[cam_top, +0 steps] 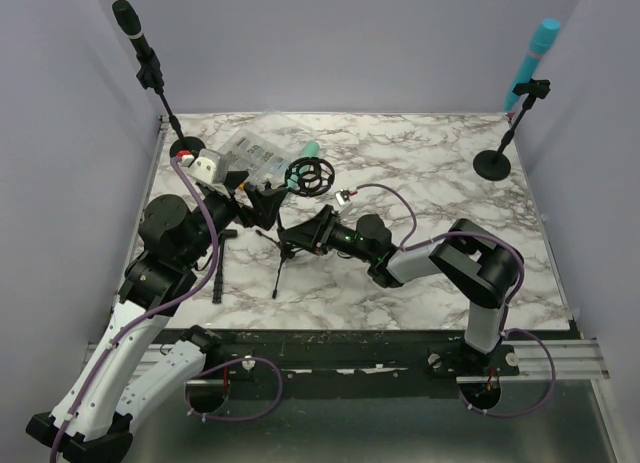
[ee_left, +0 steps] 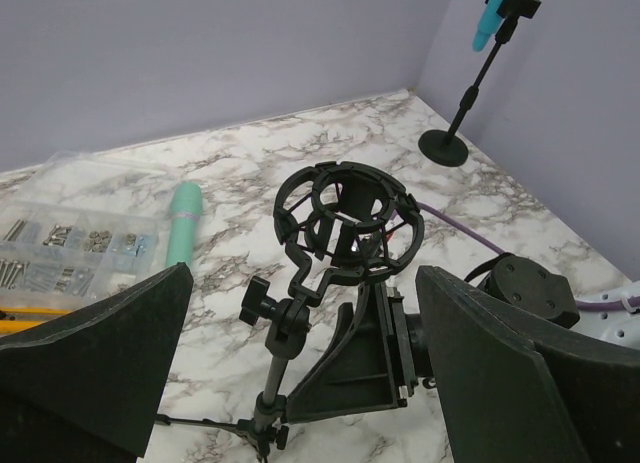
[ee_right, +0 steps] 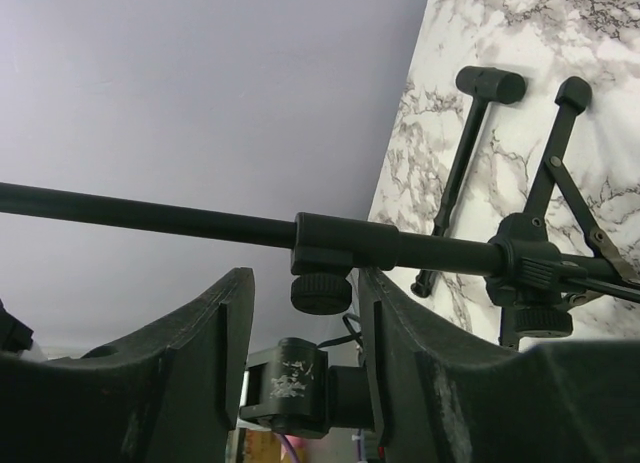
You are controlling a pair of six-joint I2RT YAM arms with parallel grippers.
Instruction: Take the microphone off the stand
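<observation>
Right gripper [ee_right: 302, 283] sits around the stand pole [ee_right: 180, 221]; I cannot tell if it squeezes. Left gripper [ee_left: 302, 273] is wide open. Green microphone [ee_left: 184, 223] lies on the table [ee_left: 260, 153] beside a box [ee_left: 70, 243].

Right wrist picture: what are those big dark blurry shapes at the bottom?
Right wrist view: that arm's fingers, too close to focus; the stand's pole beyond is sharp. Left wrist view: its fingers equally soft, round cradle crisp.

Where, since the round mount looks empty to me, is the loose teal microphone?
In the top view the teal microphone lies flat on the table left of centre toward the back, between the clear parts box and the round mount.
</observation>
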